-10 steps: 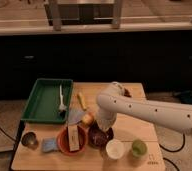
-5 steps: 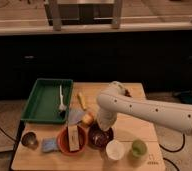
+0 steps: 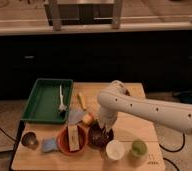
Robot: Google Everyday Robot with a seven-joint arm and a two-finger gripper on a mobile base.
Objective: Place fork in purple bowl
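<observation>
on the counter, the green tray by the back left corner holds the long white utensil. near the front edge sits the orange bowl, and just right of it the purple bowl. the end effector hangs over that bowl's right rim; it is apart. the fork shows nowhere on the counter, so it is likely hidden below the end effector. this looks like the placing step. next calls for a lift away from the bowl, clear of the white cup. against half a second ago, nothing has visibly shifted.
</observation>
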